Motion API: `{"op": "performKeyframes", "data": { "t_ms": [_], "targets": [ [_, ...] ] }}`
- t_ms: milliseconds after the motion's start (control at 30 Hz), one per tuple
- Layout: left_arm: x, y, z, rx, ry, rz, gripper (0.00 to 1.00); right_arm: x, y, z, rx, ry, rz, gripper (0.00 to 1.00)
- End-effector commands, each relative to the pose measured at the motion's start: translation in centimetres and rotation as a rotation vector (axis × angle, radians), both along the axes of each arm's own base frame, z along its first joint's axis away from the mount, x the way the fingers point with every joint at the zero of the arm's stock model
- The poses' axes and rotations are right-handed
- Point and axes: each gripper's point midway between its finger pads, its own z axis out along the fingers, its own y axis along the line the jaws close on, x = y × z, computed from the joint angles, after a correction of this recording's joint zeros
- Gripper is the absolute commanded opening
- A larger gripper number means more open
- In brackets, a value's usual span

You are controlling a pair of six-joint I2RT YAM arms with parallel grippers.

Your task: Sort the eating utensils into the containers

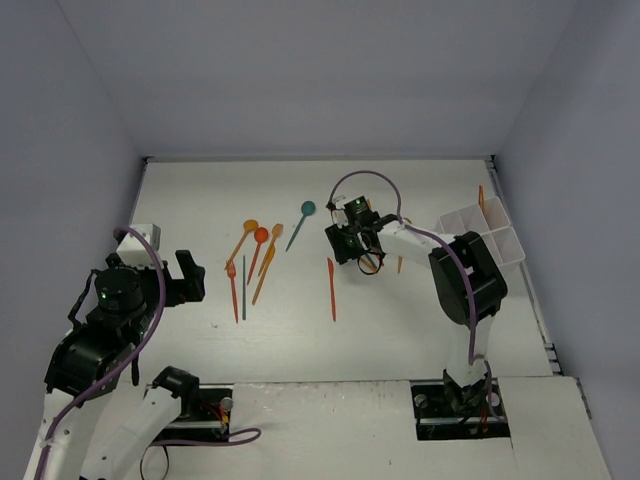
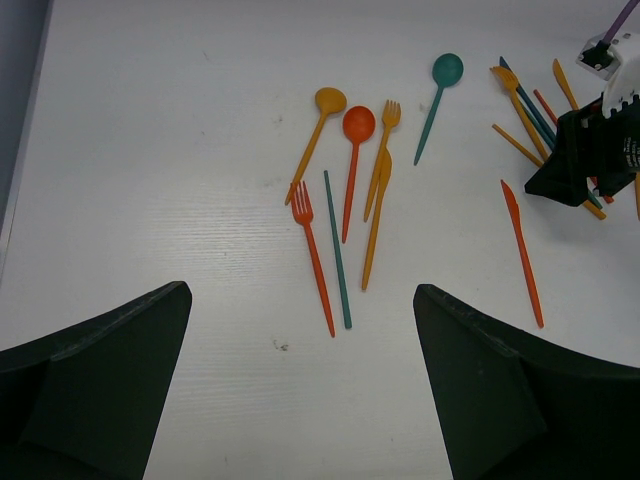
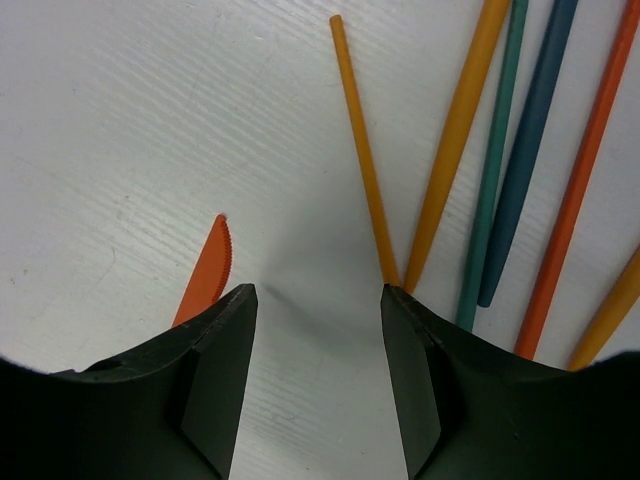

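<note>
Several eating utensils lie loose on the white table. A group of orange, red and teal spoons and forks [image 2: 345,200] lies ahead of my left gripper [image 2: 300,290], which hangs open and holds nothing. A teal spoon [image 1: 307,209] and a red-orange knife [image 1: 331,288] lie near the middle. My right gripper [image 3: 318,292] is low over the table, open, with bare table between its fingers. The knife's serrated tip [image 3: 208,275] is just left of it, and a thin orange handle [image 3: 362,150] with more orange and teal handles [image 3: 495,170] lies to its right. The white containers [image 1: 483,232] stand at the right.
Grey walls enclose the table on the left, back and right. My right arm [image 1: 460,275] reaches in from beside the organizer. An orange utensil [image 1: 481,196] sticks up from the organizer's back compartment.
</note>
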Motion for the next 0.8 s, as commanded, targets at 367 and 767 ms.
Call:
{"op": "performKeyframes", "data": {
  "t_ms": [367,767],
  "targets": [
    [-0.5,0.2,2.1,-0.019,-0.050,0.002,0.92,4.6,1.0,2.7,-0.095,-0.163,0.095,0.48],
    [-1.0,0.6,2.0,-0.019,-0.046,0.017,0.92,2.8,0.7,-2.2,-0.129,-0.046,0.122,0.33]
  ]
}}
